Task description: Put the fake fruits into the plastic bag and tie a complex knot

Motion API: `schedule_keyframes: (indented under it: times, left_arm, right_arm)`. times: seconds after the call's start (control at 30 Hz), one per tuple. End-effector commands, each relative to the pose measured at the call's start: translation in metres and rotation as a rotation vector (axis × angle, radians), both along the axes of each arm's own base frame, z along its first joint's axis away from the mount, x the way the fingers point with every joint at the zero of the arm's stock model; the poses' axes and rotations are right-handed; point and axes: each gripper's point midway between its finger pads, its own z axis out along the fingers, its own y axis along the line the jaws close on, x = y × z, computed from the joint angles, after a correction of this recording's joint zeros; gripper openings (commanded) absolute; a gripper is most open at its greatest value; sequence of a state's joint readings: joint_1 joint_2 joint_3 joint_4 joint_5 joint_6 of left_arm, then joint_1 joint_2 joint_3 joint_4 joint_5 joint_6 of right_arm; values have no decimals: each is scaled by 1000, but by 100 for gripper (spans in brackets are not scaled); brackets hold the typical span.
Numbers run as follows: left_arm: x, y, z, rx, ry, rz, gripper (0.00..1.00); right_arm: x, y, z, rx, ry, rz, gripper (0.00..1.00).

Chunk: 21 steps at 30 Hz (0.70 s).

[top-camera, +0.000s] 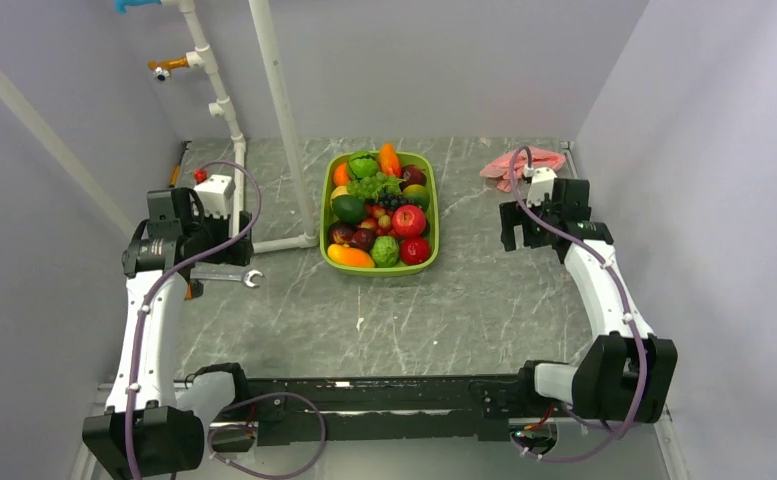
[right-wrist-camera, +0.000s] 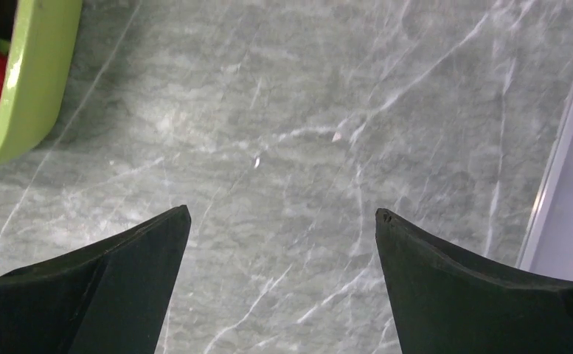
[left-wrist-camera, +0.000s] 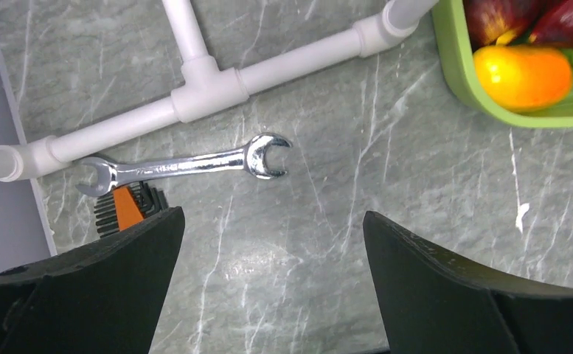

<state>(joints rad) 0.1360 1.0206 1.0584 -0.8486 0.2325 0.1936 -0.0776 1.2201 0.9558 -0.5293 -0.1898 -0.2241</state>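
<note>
Robot lab booth; bare grey walls [top-camera: 444,60], white pipe frame [left-wrist-camera: 202,92], spanner [left-wrist-camera: 187,164]

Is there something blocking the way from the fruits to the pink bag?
Nothing visible does. Only bare table lies between the fruits in the green tray and the pink bag crumpled at the far right. The right gripper hangs open just nearer than the bag.

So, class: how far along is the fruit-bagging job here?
Done: nothing. The fake fruits all lie in the green tray; the plastic bag sits crumpled at the far right, untied. In hand: nothing, left gripper and right gripper open and empty. Left: bagging the fruit, then tying.
</note>
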Motion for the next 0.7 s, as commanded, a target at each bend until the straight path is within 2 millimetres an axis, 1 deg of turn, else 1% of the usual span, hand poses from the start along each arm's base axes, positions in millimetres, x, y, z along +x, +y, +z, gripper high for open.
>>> schedule_keyframes:
  times: [0.0, 0.13, 0.2, 0.3, 0.33, 0.4, 0.43, 0.47, 0.53, 0.6, 0.67]
  left_arm:
    - [15, 5, 42, -18, -183, 81, 99]
    - [22, 6, 78, -6, -312, 84, 99]
    - [25, 5, 94, 1, -379, 67, 99]
    - [26, 3, 110, 11, -468, 45, 99]
    - [25, 2, 113, 18, -488, 31, 99]
    - [24, -2, 114, 22, -500, 4, 99]
    - [23, -4, 114, 22, -499, -13, 99]
    - [23, -7, 113, 14, -491, -28, 99]
    - [21, -13, 108, -2, -468, -62, 99]
    - [20, -17, 102, -22, -447, -79, 99]
    - [20, -16, 102, -34, -445, -60, 99]
  right_arm:
    - [45, -6, 42, -48, -110, 20, 100]
    - [96, -18, 70, -98, -159, 23, 100]
    - [122, -24, 79, -121, -177, 26, 100]
    - [159, -36, 84, -153, -190, 21, 100]
    - [174, -41, 91, -163, -209, 10, 100]
    - [196, -48, 85, -163, -205, -8, 100]
    - [207, -52, 72, -160, -183, -13, 100]
    - [217, -54, 68, -155, -180, -17, 100]
    - [235, -60, 51, -146, -158, -34, 100]
    - [250, -66, 31, -132, -129, -51, 100]
    - [263, -71, 10, -118, -103, -73, 100]
